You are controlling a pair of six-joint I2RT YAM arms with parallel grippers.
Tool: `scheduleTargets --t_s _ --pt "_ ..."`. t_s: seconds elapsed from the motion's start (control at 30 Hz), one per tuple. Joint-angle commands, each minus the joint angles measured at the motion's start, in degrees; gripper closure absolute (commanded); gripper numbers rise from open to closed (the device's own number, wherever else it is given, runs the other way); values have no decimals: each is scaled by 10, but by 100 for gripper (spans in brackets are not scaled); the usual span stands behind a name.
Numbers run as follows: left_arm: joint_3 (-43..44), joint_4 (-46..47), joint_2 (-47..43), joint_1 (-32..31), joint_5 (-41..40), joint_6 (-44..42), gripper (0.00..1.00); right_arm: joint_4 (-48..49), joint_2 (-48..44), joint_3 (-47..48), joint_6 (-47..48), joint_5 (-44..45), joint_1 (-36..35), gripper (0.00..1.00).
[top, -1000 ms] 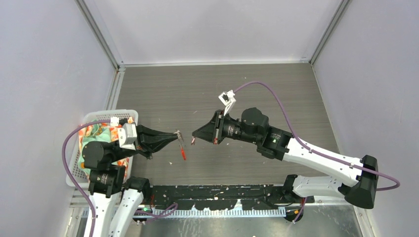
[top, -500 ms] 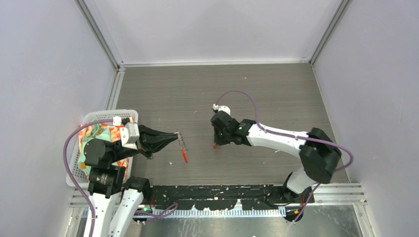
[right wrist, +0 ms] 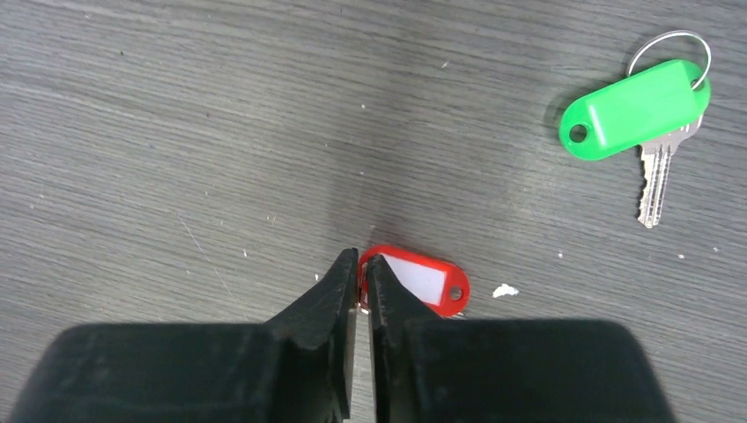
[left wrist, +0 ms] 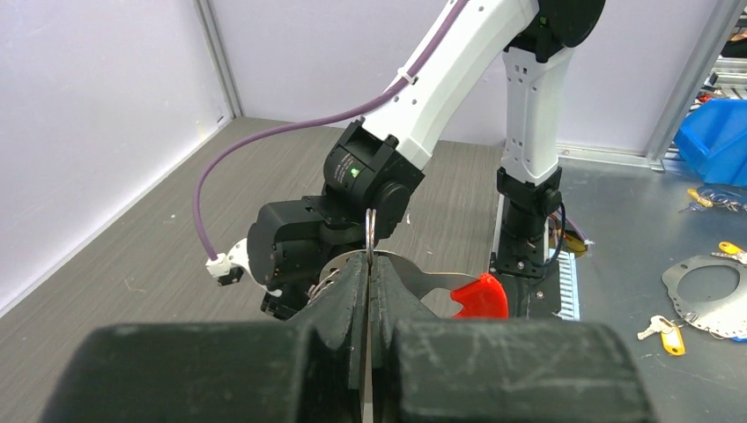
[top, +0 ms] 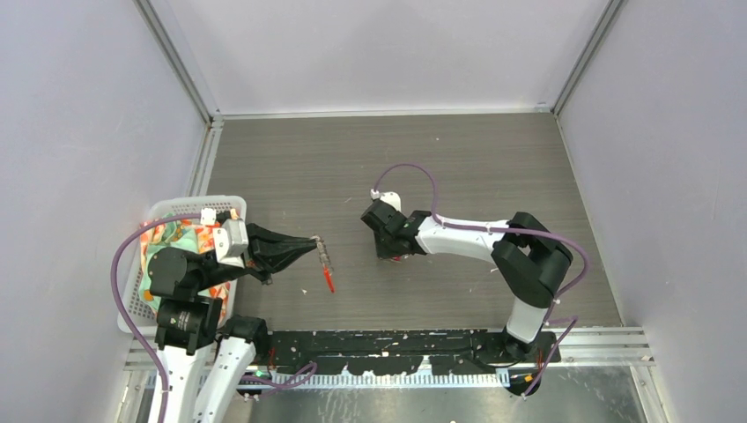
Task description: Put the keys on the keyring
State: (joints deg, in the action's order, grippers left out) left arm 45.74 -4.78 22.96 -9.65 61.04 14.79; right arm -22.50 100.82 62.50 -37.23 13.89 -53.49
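Observation:
My left gripper is shut on the keyring, a thin metal loop standing up between its fingertips. The keyring's red strip hangs below the loop, and its red end shows to the right of the jaws in the left wrist view. My right gripper points down at the table, its jaws a narrow slit apart around the left end of the red-and-white tagged key, which lies flat on the wood. The green-tagged key lies apart on the table, up and to the right.
A white basket holding colourful cloth stands beside the left arm. The right arm reaches across in front of the left gripper. Past the table's near edge are a blue bin and a yellow-tagged key.
The right arm came down from mid-air to the table with the red-tagged key and shifted slightly left. Its jaws have parted a little. The left arm has not moved.

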Motion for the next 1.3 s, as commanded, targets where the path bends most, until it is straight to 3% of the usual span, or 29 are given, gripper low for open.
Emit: scheduleTargets --t_s 0.0,0.13,0.33,0.53,1.0,1.27 --pt "20 4 -7 -1 -5 -1 100 -1 7 30 0 11 2 83" --pt "23 -1 -9 -1 -4 -2 100 2 -6 27 4 7 1 70" --pt "24 1 -7 -1 -4 -4 100 -6 -39 14 8 14 3 60" --pt "24 -3 -11 -1 -5 -7 100 -17 -44 11 10 -12 -5 60" --pt "31 -9 -10 -1 -5 -6 100 -79 -17 30 9 58 -73 61" --pt "31 -6 -10 -1 -5 -5 100 -74 3 37 13 69 -76 67"
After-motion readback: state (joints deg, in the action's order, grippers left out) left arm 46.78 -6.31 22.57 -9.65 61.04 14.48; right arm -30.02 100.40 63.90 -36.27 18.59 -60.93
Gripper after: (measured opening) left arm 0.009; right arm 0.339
